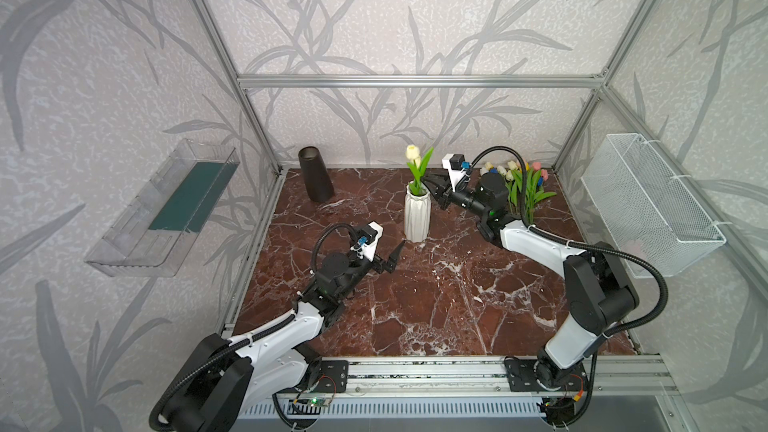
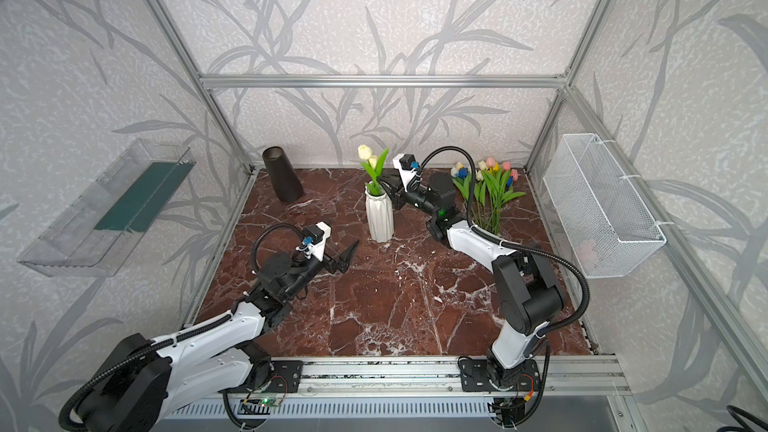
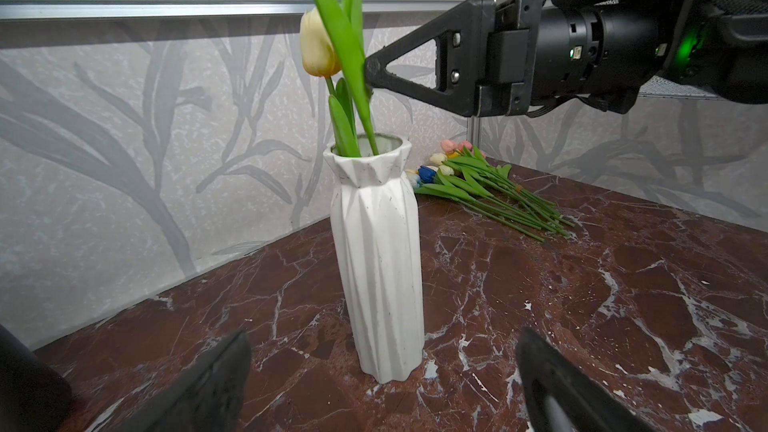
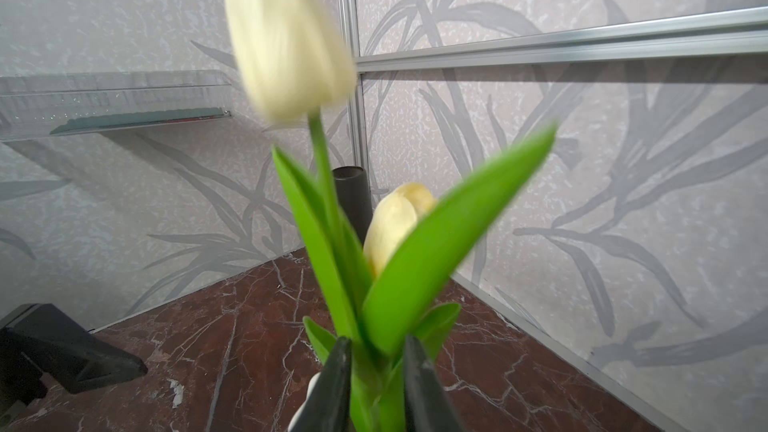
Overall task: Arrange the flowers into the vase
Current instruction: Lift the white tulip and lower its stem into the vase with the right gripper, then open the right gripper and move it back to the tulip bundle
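White faceted ceramic vase (image 1: 417, 214) stands upright mid-table on the red-brown marble tabletop (image 1: 415, 305). Two artificial tulips are in it w/ green stems in the vase mouth: cream-headed tulip (image 1: 412, 152), taller, and yellow-headed tulip (image 3: 316, 45), lower. Right gripper (image 1: 428, 184) is just above the rim, its black fingers (image 4: 338, 384) a little apart w/ stems and leaves btwn them. Can't tell whether they press the greenery. Left gripper (image 1: 392, 257) is near the vase's upper front-left side, fingers spread wide, not touching it. Rest of the flowers, a bunch of loose tulips (image 1: 525, 189) w/ pink, blue and cream heads, lies at back right behind the right arm. Dark tapered vase (image 1: 316, 176) stands back left, well apart.
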Action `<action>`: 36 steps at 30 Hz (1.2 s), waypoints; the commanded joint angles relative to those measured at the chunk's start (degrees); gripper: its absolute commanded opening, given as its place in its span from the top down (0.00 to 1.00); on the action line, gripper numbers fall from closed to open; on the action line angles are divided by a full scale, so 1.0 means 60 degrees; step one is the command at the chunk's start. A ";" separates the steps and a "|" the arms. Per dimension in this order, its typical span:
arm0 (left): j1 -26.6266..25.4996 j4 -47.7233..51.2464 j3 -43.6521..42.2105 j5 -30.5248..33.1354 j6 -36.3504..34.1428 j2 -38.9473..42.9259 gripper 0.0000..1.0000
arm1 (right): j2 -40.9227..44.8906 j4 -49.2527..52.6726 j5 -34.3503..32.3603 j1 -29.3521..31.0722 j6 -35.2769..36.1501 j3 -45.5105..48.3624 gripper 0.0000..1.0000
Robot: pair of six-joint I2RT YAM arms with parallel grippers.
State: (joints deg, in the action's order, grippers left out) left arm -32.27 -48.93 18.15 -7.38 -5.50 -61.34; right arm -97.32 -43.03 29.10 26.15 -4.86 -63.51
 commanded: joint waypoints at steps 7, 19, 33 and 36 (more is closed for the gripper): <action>-0.0056 -0.0549 -0.0075 -0.0044 -0.0050 -0.0193 0.01 | 0.0854 -0.0007 -0.0637 -0.0029 0.0434 0.0271 0.64; -0.0056 -0.0058 0.0136 -0.0229 -0.0080 0.0559 0.01 | 0.2550 0.2602 -0.1104 -0.0575 -0.0168 0.0128 0.56; -0.0805 0.2409 0.1450 -0.2814 -0.0932 -0.0310 0.01 | 0.0198 1.0764 -0.3277 -0.4011 -0.0172 -0.2184 0.56; -0.0890 0.2468 0.1652 -0.3068 -0.0931 -0.0894 0.01 | -0.0950 1.1883 -0.3983 -0.4137 0.0480 -0.2964 0.57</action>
State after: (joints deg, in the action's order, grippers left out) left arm -37.15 -36.64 25.91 -22.09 -9.17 -64.29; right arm -98.72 15.70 9.63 1.34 -5.65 -77.80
